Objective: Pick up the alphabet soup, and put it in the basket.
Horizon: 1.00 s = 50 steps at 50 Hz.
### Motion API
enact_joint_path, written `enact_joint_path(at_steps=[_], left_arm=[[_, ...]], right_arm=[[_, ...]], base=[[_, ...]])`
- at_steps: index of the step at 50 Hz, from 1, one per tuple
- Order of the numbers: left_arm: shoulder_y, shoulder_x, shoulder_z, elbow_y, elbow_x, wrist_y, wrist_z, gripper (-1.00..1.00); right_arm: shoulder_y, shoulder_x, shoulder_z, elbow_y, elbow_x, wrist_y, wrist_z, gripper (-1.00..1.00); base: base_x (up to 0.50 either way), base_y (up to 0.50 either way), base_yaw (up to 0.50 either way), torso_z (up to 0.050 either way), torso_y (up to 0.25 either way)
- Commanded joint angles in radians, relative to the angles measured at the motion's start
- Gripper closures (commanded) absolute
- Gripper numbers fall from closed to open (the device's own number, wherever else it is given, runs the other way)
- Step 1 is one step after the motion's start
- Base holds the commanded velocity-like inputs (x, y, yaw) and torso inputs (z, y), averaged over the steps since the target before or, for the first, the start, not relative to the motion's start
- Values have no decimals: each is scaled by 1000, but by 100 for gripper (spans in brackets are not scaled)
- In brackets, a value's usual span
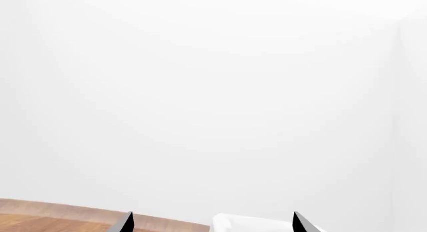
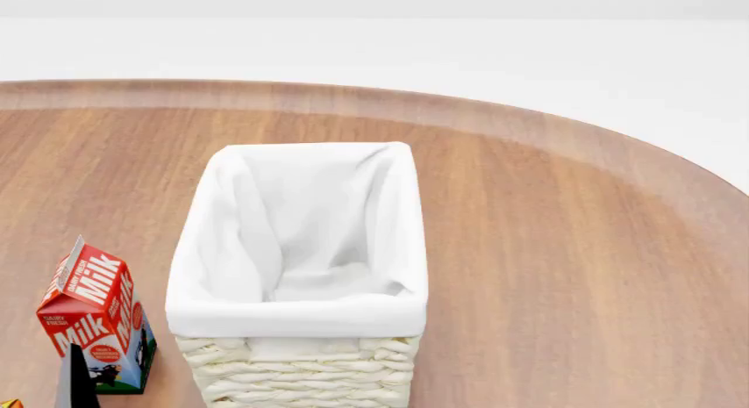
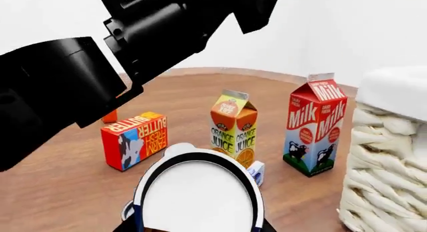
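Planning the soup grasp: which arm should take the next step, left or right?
Right, likely. Its wrist view has the alphabet soup with its pale top close in front, basket beside it. The left claw is open, empty, facing the wall.

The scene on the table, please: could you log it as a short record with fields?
surface: round wooden table
basket: upright, white lining, nothing visible inside
alphabet soup: pale top fills the right wrist view; grip not visible
milk carton: upright beside the basket
orange juice carton: upright
butter box: lying on its side
left gripper: open, holding nothing
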Motion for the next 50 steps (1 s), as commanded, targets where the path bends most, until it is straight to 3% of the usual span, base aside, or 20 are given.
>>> enact_joint_path(at_steps=[1,50], left_arm=[[-1,-1,2,0,1,1,-2,-100],[-5,-7,11,-3,-1,6,-9,-100]], right_arm=[[-56,56,33,-143,84,-79,-20,100],[-81,128,150,-401,119,-55,182,100]], base=[[0,0,0,0,0],[0,0,0,0,0]])
